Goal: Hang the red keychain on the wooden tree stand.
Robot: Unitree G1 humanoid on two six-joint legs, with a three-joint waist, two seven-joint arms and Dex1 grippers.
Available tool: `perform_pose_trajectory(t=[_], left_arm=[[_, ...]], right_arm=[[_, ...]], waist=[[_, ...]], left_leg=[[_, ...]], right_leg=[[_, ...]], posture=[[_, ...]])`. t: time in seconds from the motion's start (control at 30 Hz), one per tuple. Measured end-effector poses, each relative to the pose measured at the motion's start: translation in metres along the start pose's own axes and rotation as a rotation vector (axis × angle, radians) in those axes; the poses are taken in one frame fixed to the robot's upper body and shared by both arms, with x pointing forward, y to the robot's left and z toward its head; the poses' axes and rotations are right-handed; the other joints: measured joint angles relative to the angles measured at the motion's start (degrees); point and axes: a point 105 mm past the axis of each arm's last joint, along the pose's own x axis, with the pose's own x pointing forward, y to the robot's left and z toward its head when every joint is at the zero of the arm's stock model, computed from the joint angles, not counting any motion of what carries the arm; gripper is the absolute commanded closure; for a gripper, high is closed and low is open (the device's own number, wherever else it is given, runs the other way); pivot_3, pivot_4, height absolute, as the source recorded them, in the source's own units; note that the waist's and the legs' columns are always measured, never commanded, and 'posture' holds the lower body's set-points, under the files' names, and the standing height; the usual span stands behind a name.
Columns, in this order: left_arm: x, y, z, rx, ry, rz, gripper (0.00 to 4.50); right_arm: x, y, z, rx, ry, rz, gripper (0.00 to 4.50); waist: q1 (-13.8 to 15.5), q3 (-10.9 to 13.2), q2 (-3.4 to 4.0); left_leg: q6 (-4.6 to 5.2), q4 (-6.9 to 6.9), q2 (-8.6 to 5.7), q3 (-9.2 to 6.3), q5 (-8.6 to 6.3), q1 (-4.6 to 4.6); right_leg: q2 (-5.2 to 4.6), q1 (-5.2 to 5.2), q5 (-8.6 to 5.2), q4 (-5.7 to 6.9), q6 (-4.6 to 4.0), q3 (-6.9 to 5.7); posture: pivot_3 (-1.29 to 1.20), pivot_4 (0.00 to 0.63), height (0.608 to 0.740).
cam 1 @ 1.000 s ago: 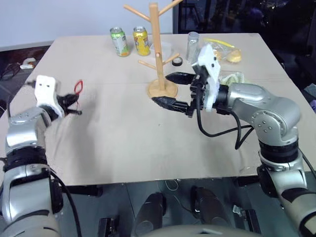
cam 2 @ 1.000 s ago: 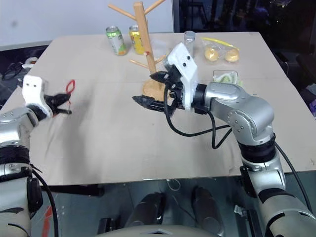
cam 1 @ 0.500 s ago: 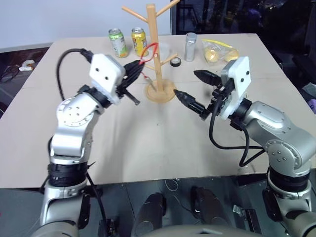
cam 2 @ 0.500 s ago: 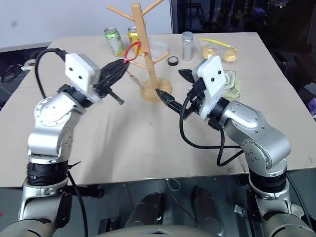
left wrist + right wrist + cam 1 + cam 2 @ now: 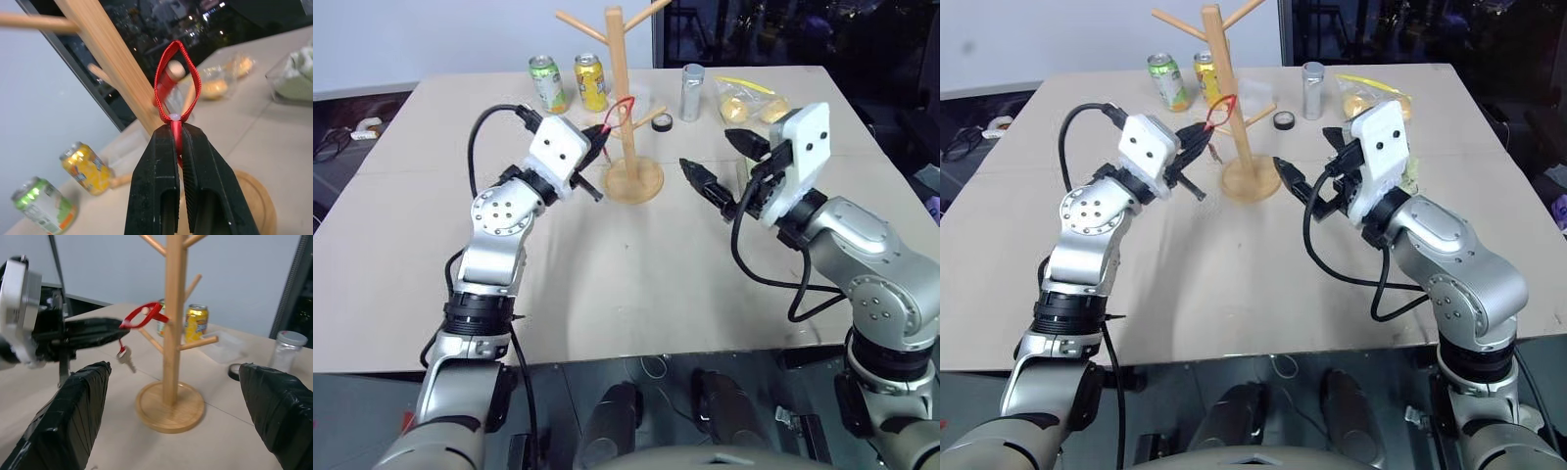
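Left gripper (image 5: 178,129) clamped on light, floppy red keychain (image 5: 174,83) just below its soft loop, key dangling freely beside wooden tree stand (image 5: 625,93); right gripper (image 5: 715,164) wide and empty.

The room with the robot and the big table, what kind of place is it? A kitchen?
Probably not a kitchen. It looks like a robot test room or lab: a plain tan table set with practice things, such as a wooden tree stand, two drink cans and bagged snacks, by a bare wall.
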Motion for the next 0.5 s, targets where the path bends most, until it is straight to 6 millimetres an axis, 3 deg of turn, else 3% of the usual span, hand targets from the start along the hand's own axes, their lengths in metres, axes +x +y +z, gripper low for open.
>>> perform_pose_trajectory(t=[0.2, 0.3, 0.5], left_arm=[[0.004, 0.004, -0.004, 0.024, 0.024, 0.016, 4.47], [0.005, 0.005, -0.007, 0.015, 0.032, 0.020, 3.55], [-0.001, 0.006, -0.017, -0.114, 0.082, -0.060, 0.70]], right_arm=[[-0.002, -0.001, 0.001, 0.007, 0.009, -0.021, 0.00], [-0.002, 0.001, 0.001, 0.009, 0.012, -0.011, 0.00], [-0.004, -0.011, -0.007, -0.036, 0.081, 0.019, 0.00]], waist=[[0.0, 0.0, 0.00], [0.0, 0.0, 0.00], [-0.2, 0.0, 0.00]], left_leg=[[0.00, 0.00, 0.00, 0.00, 0.00, 0.00], [0.00, 0.00, 0.00, 0.00, 0.00, 0.00], [0.01, 0.02, -0.01, 0.01, 0.00, 0.00]], right_leg=[[0.00, 0.00, 0.00, 0.00, 0.00, 0.00], [0.00, 0.00, 0.00, 0.00, 0.00, 0.00], [0.01, 0.00, -0.01, 0.00, 0.01, -0.01]], posture=[[0.00, 0.150, 0.740], [0.00, 0.150, 0.740], [0.00, 0.150, 0.740]])
